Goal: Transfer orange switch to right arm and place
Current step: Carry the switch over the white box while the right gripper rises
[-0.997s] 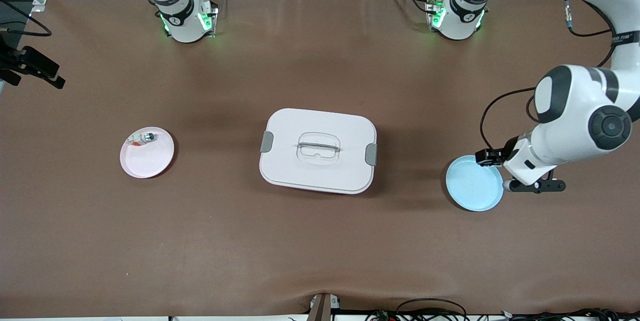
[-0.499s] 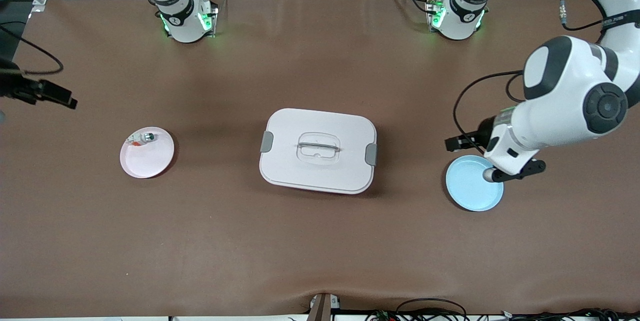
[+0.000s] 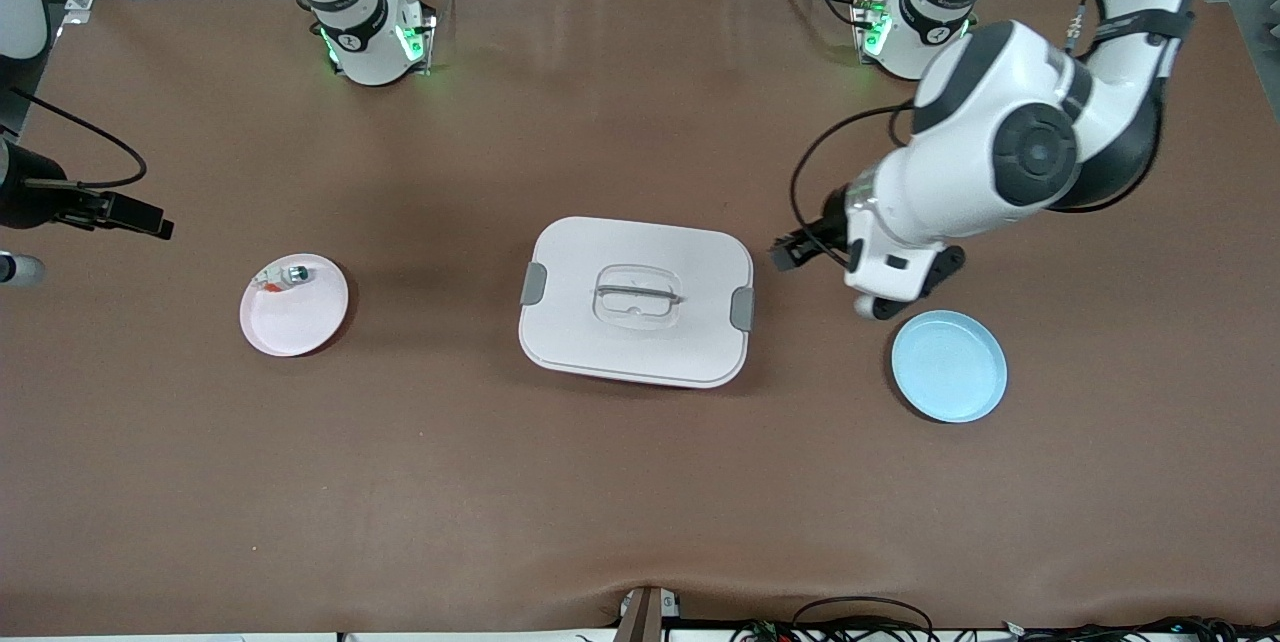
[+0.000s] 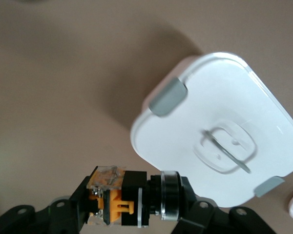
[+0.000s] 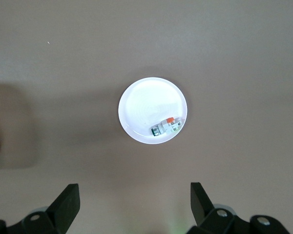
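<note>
In the left wrist view the orange switch [image 4: 119, 200], black with orange parts and a clear end block, lies crosswise between the fingers of my left gripper [image 4: 136, 201], which is shut on it. The left arm's hand [image 3: 885, 257] hangs over the table between the white lidded box [image 3: 636, 322] and the light blue plate [image 3: 948, 366]; the hand hides the switch in the front view. My right gripper [image 5: 134, 195] is open with nothing between its fingers, and it looks down on a pale pink plate [image 5: 146, 105]. The right arm [image 3: 40, 207] shows at the edge of the front view.
The pink plate [image 3: 290, 322], toward the right arm's end, carries a small white-and-silver part with a greenish tip [image 3: 296, 273], also visible as that small part [image 5: 166, 127] from the right wrist. The white box [image 4: 224, 112] has grey clips and a grey handle.
The left arm has swung from over the blue plate toward the white box, still shut. The right arm's hand has moved farther into the front view, toward the pink plate.
</note>
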### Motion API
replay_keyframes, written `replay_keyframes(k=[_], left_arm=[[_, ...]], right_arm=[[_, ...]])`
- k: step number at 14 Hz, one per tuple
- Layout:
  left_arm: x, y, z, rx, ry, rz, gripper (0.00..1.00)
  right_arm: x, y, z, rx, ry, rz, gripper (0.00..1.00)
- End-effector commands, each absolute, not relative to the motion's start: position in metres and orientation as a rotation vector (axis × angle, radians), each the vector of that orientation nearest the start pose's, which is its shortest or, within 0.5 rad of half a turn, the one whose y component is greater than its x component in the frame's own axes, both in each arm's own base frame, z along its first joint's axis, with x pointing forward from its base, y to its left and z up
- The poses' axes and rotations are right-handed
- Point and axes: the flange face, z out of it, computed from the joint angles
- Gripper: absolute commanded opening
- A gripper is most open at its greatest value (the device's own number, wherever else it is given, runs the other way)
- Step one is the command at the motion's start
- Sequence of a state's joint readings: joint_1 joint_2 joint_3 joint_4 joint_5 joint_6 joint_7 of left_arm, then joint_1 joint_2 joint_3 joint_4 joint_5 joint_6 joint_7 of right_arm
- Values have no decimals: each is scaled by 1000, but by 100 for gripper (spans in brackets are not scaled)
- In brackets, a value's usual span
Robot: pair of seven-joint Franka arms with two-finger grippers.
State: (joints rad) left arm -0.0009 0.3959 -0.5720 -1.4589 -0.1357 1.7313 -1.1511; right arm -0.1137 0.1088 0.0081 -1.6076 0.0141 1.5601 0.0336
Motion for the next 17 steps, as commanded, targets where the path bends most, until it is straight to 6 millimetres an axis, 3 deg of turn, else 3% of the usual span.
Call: replay_keyframes(k=[1,5,8,11,14,17], left_arm=[[573,-365,492,-3077,-1203,551,12],[560,-428,490,-2977,-1636,539,12],[557,-473,488,-2854,-1930,624,10],[547,-500,489,-2743,-2109,680,10],[527,-523,489,-2673,-2162,720,10],[522,-535,493,-2574,-2300,797,10]], right_arm=[[579,-60,539,-3095,218,270,100],[578,-52,533,-3063,207,292,100],[578,-52,531,-3031,214,292,100],[576,-32,512,-2868,234,269,100],[559,16,506,-2719,236,149,100],[540,61,503,-2589,266,40,100]])
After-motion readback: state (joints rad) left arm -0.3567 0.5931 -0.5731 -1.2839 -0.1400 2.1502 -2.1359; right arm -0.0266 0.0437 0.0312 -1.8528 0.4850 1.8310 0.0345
